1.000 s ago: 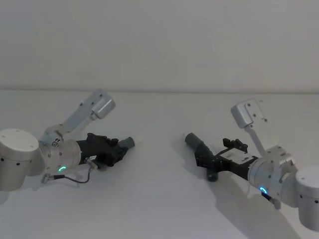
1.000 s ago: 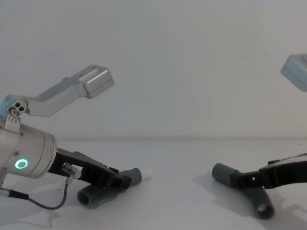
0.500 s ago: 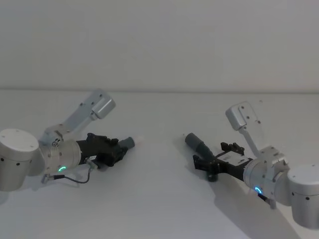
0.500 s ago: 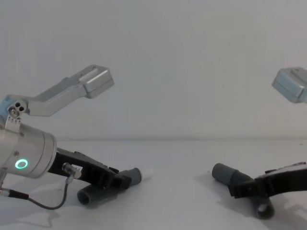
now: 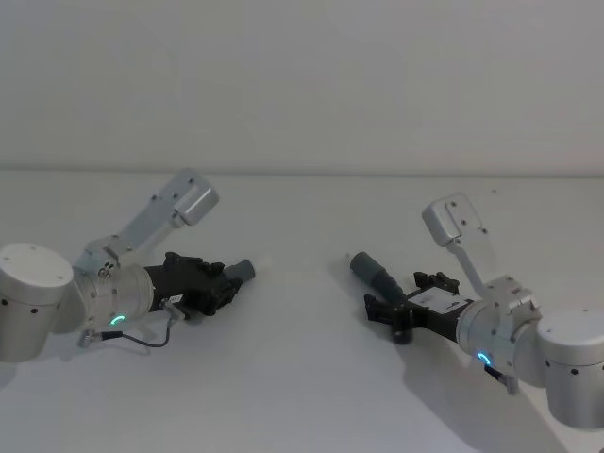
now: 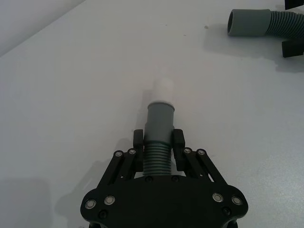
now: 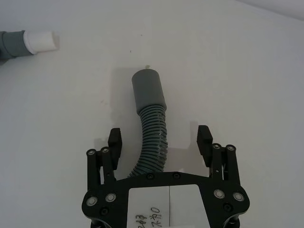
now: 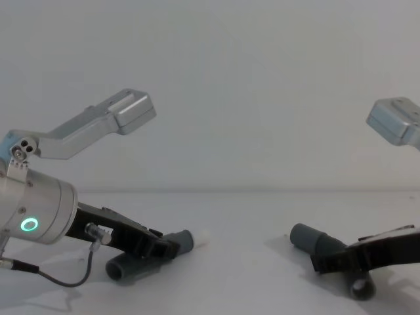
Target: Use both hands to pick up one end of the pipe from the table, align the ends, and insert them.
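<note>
Since the earlier frame the right gripper has sunk lower toward the table and shifted a little toward the middle, while the left arm has kept its pose. The right gripper's jaws stand wide apart, straddling the ribbed part of the right hose piece without touching it. That piece lies on the table on the robot's right, its wide cuff pointing toward the centre. On the robot's left, the left gripper is clamped on the ribs of the left hose piece, just behind its smooth cuff. The white tip juts out ahead of it and points roughly toward the other piece. From the chest view this piece's open end seems to sit at table level, though whether it touches cannot be told. The step in hand looks like the second grasp: one piece is held and the other is bracketed but not yet gripped. The next move likely calls for closing the right jaws on the ribs close behind the cuff. Both pieces must then be lifted and the two ends, now well apart, turned to face each other on one line. The table is a plain matte white surface carrying just the two hose pieces, and a bare white wall rises behind it.
</note>
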You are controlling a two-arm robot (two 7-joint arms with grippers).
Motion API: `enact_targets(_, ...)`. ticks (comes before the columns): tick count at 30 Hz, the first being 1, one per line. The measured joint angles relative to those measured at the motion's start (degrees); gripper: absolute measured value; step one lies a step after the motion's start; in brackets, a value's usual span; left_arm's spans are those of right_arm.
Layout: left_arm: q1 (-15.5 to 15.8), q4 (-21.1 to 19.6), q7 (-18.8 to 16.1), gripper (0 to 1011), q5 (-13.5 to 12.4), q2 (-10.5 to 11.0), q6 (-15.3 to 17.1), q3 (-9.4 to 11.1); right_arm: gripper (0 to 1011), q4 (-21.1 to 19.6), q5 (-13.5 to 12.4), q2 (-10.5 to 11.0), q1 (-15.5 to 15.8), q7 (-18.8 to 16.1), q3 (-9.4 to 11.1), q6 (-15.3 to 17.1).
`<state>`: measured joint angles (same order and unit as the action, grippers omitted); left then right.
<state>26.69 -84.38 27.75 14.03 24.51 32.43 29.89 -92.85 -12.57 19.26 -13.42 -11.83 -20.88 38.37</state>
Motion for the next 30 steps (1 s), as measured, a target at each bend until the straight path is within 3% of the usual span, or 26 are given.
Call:
enact_targets(10,0.0,0.0,0.0,351,0.0,0.0,0.0,0.0,716,0.4,0.2,-0.2,-0.2,-0.1,-0.1,0.1)
enact_targets(23,0.0,0.0,0.0,351,0.0,0.0,0.0,0.0,291,0.6,0.3,-0.3,-0.3,-0.1,-0.1,0.2)
enact_targets(30,0.0,0.0,0.0,351,0.0,0.0,0.0,0.0,274,0.6,0.3,-0.4,-0.3,-0.1,-0.1,0.2)
